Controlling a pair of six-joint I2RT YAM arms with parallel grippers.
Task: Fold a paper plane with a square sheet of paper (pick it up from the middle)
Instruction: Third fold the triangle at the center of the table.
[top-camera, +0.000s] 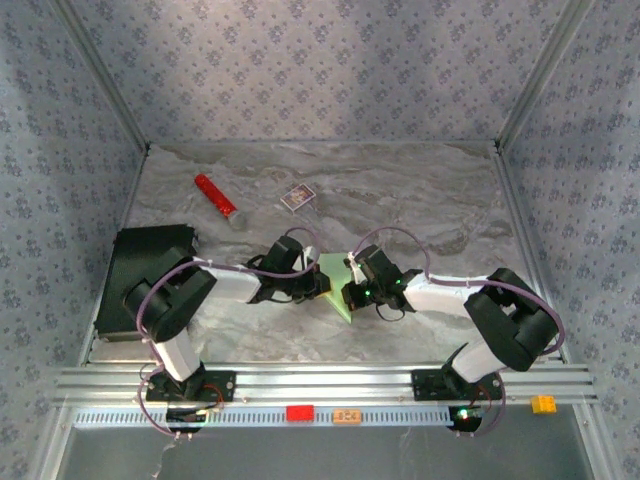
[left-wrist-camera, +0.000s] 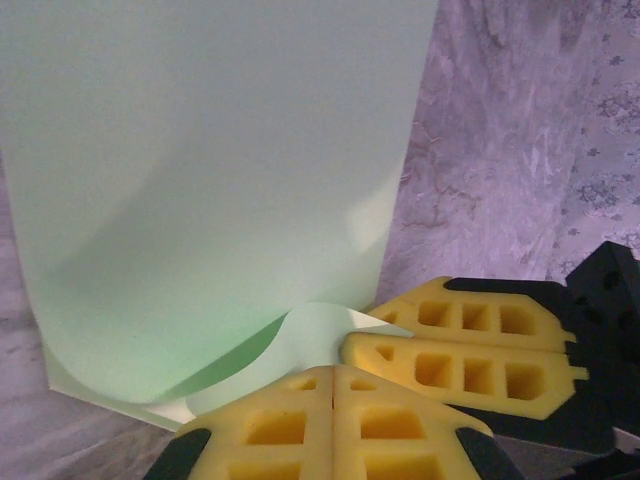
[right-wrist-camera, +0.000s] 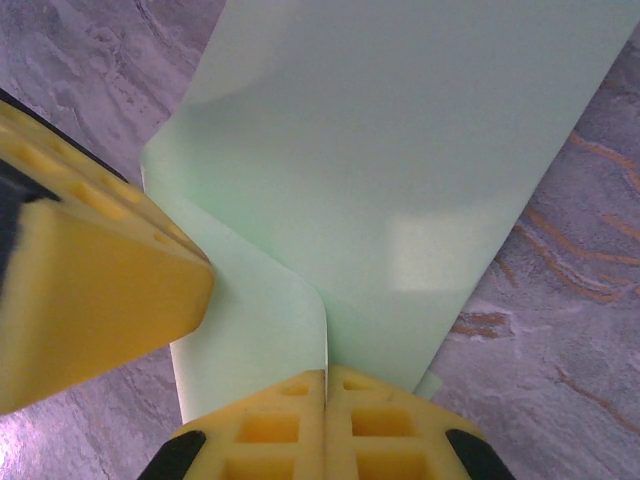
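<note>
The square sheet of paper (top-camera: 342, 310) is pale green and sits mid-table between the two arms. In the left wrist view the sheet (left-wrist-camera: 220, 180) curls over itself, and its bent lower edge runs under the tips of my left gripper (left-wrist-camera: 333, 372), which is shut on nothing. The right gripper's yellow fingers (left-wrist-camera: 450, 350) lie just to the right, closed on the sheet. In the right wrist view the sheet (right-wrist-camera: 400, 150) folds down into my right gripper (right-wrist-camera: 326, 375), shut on its edge. In the top view, left gripper (top-camera: 322, 285) and right gripper (top-camera: 350, 292) nearly touch.
A red cylinder (top-camera: 215, 195) and a small purple-and-white box (top-camera: 297, 197) lie at the back of the marbled table. A black box (top-camera: 150, 280) stands at the left edge. Patterned walls close in three sides. Small bricks (top-camera: 299, 412) sit on the front rail.
</note>
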